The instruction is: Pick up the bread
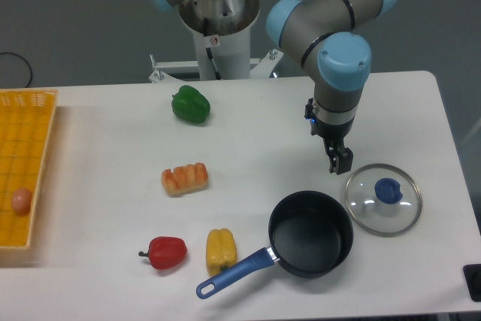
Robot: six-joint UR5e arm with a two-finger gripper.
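Over the table's [248, 122] right half, the gripper [340, 162] hangs beside a glass lid [383, 199] and above a black saucepan [311, 233]; whether its fingers are apart or together cannot be told. Well to its left, image-wise, lies the bread [185, 178], untouched: approach, grasp and lift all remain. Open tabletop separates the two; green pepper [191, 104], red pepper [167, 252] and yellow pepper [220, 249] stand clear of the loaf.

Orange-brown bread [185, 178], ridged top
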